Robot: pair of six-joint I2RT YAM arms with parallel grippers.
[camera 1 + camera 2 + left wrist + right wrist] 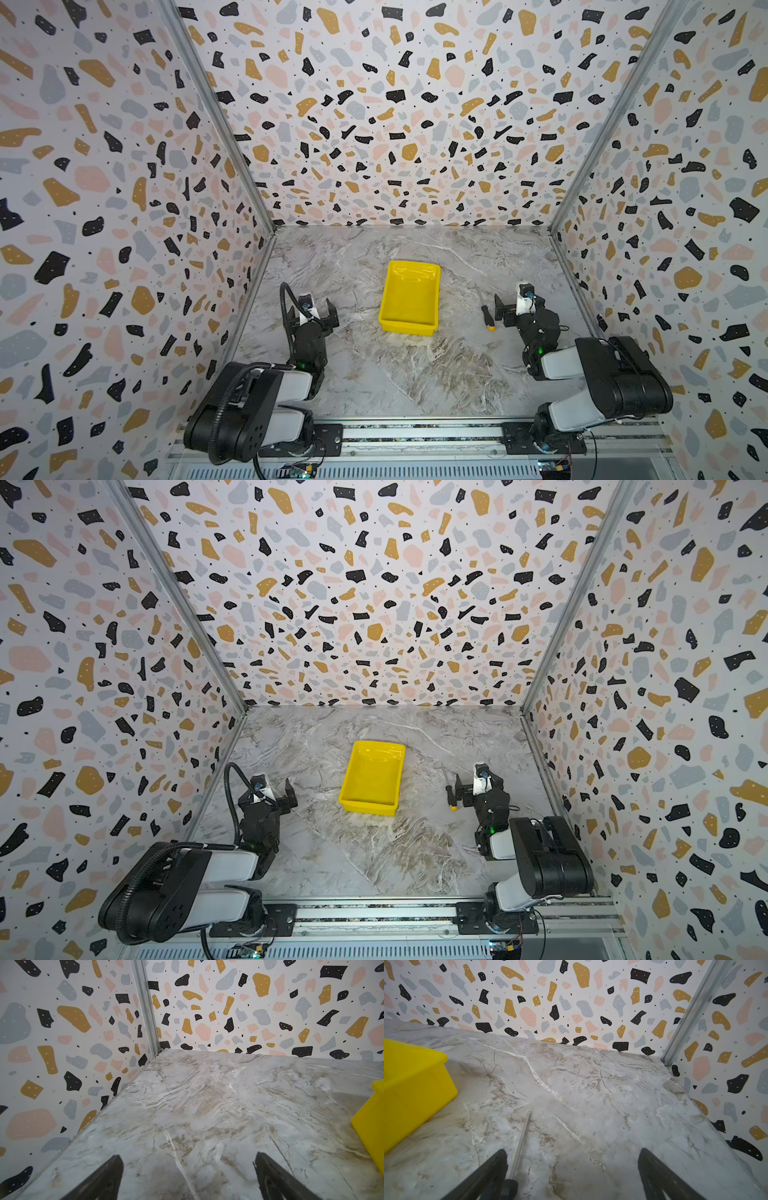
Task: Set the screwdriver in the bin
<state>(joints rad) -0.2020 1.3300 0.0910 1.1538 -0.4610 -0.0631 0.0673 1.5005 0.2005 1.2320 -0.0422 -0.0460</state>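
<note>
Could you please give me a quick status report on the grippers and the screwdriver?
Left gripper open, idle. Right gripper open beside screwdriver, still on table. Bin empty. Path clear.

A grey-and-tan marbled counter [415, 374] fills the floor of the booth, crossed by pale white veins. Three walls [415, 104] papered in a terrazzo print of black, mustard, pink and grey blotches enclose it, joined at the corners by metal posts [216, 112]. An aluminium rail [415, 432] runs along the near edge.
</note>
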